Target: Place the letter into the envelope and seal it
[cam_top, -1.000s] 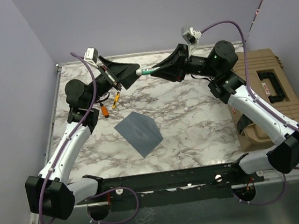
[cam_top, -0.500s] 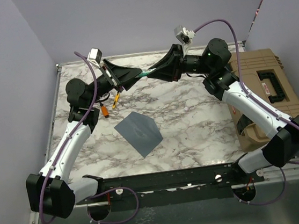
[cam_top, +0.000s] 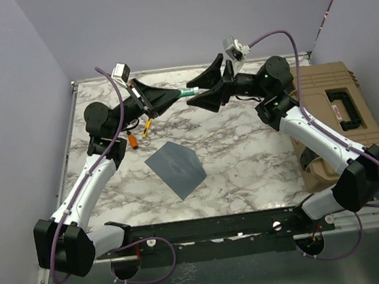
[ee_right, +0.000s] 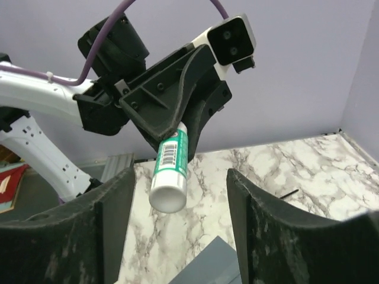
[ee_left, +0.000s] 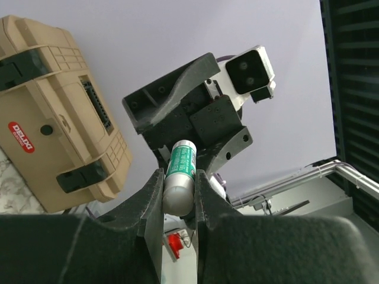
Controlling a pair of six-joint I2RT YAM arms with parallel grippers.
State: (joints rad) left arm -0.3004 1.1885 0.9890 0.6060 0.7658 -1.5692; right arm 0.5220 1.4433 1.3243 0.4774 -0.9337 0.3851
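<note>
Looks out between the right fingers [ee_right: 95, 236], spread wide and touching nothing. Between them, in mid-air, a white glue stick [ee_right: 170, 171] with a green label and barcode, tilted, round end toward the camera, clamped at its far end by the black left fingers [ee_right: 172, 100] reaching in from upper left. Below, marbled bench [ee_right: 284, 165]; at the bottom edge, one corner of a grey-blue envelope [ee_right: 214, 265] lying flat.
</note>
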